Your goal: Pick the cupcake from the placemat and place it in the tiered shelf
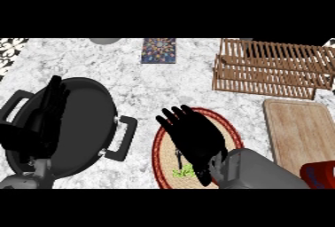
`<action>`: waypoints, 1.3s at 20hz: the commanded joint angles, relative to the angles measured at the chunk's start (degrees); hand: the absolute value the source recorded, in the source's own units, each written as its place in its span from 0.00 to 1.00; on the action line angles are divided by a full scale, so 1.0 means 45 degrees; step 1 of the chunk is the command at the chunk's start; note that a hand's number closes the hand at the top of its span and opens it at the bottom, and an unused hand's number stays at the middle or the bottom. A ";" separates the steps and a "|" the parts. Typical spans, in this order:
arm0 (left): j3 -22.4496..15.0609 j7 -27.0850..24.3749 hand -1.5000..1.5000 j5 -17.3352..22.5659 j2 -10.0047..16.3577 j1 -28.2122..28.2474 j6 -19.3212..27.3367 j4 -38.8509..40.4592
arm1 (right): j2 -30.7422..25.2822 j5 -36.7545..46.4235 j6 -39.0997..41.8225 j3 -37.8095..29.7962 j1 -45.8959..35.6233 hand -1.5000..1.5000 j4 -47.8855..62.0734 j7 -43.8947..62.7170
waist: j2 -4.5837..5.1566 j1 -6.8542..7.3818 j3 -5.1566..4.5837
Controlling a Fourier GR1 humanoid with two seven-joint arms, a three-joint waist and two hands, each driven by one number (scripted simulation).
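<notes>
The cupcake [185, 170] is hidden under the right hand [193, 139]; none of it clearly shows on the placemat [159, 153]. That hand's fingers lie straight and spread over it, contact unclear. The left hand [51, 111] rests above the pan [91, 115], fingers straight, holding nothing. The tiered shelf [271, 66] stands well apart.

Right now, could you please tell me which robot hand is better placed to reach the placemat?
The right robot hand: it is spread over the placemat, while the left robot hand rests over the pan.
</notes>
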 commanded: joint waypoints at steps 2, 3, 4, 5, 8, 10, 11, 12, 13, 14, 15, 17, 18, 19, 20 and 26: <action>0.0493 0.1142 0.50 0.0056 0.0337 -0.0132 -0.0417 -0.0866 | 0.0509 0.1177 0.0191 -0.0180 0.1040 0.00 -0.0015 -0.0624 | -0.0011 -0.0005 0.0002; -0.0128 -0.0268 0.50 -0.0448 -0.0625 -0.0068 -0.0044 0.0351 | 0.0000 0.1589 -0.0510 -0.0206 0.1157 0.00 0.1164 -0.1996 | 0.0017 -0.0013 0.0001; 0.0562 -0.0273 0.50 -0.0013 0.0073 0.0153 -0.0578 0.0116 | 0.0990 0.2260 -0.1211 0.0391 0.0823 0.00 0.2418 -0.2027 | 0.0026 0.0076 0.0000; 0.0447 -0.0436 0.50 -0.0191 -0.0282 0.0137 -0.0584 0.0533 | -0.0036 0.1789 -0.0021 -0.0729 0.1198 0.00 0.1120 -0.2397 | 0.0007 -0.0021 -0.0001; 0.0487 -0.0456 0.50 -0.0140 -0.0464 0.0209 -0.0928 0.0314 | 0.0709 0.2826 -0.0050 -0.0559 0.1651 0.00 0.1260 -0.2318 | 0.0001 -0.0019 -0.0002; 0.0560 0.0163 0.50 -0.0410 -0.0580 0.0257 -0.0505 -0.0242 | 0.0985 0.2827 0.0062 -0.1334 0.1180 0.00 0.2069 -0.3173 | 0.0003 0.0011 0.0000; 0.0504 -0.0449 0.50 -0.0598 -0.0777 0.0322 -0.0518 0.0110 | 0.1035 0.3513 -0.0642 -0.0892 0.1773 0.00 0.2353 -0.3354 | 0.0006 -0.0001 -0.0001; 0.0934 -0.0466 0.50 -0.0149 -0.0397 0.0603 -0.1061 -0.0185 | 0.0904 0.3717 -0.0770 -0.0899 0.1806 0.00 0.2480 -0.3903 | 0.0005 0.0016 -0.0001; 0.0202 0.0032 0.50 -0.0852 -0.0850 0.0905 -0.0501 -0.0846 | 0.0855 0.3663 -0.0694 -0.1280 0.1874 0.00 0.2509 -0.4123 | 0.0000 0.0015 0.0001; 0.0619 0.0409 0.50 -0.0591 -0.0564 0.0029 -0.0720 -0.0407 | 0.1051 0.3815 -0.1169 -0.1461 0.1526 0.00 0.3561 -0.4821 | 0.0014 0.0018 0.0002; 0.0972 -0.0221 0.50 -0.0393 -0.0579 0.0377 -0.1034 -0.0223 | 0.1139 0.4128 -0.0904 -0.1326 0.2259 0.00 0.2574 -0.4499 | 0.0002 -0.0012 -0.0001; 0.0916 -0.0820 0.50 -0.0436 -0.0851 -0.0076 -0.1204 0.0949 | 0.1482 0.4471 -0.1378 -0.1439 0.2068 0.00 0.3274 -0.5017 | 0.0014 -0.0023 -0.0002; 0.0677 0.0042 0.50 -0.0944 -0.0955 0.0201 -0.0660 -0.0321 | 0.1574 0.4781 -0.1429 -0.1355 0.2415 0.00 0.3200 -0.5149 | 0.0002 -0.0007 0.0001; 0.0408 -0.0231 0.50 -0.1192 -0.1242 -0.0022 -0.0611 0.0365 | 0.2389 0.4781 -0.0835 -0.1488 0.1783 0.00 0.3551 -0.4709 | 0.0008 -0.0007 -0.0001; 0.0486 0.0041 0.50 -0.1223 -0.1248 0.0227 -0.0569 -0.0171 | 0.1856 0.5135 -0.1313 -0.1689 0.2119 0.00 0.3900 -0.5610 | 0.0005 0.0000 0.0000; 0.0781 0.0540 0.50 -0.1205 -0.1147 -0.0109 -0.0946 -0.0588 | 0.2919 0.5993 -0.0953 -0.1779 0.2540 0.00 0.4099 -0.5284 | -0.0004 -0.0021 0.0000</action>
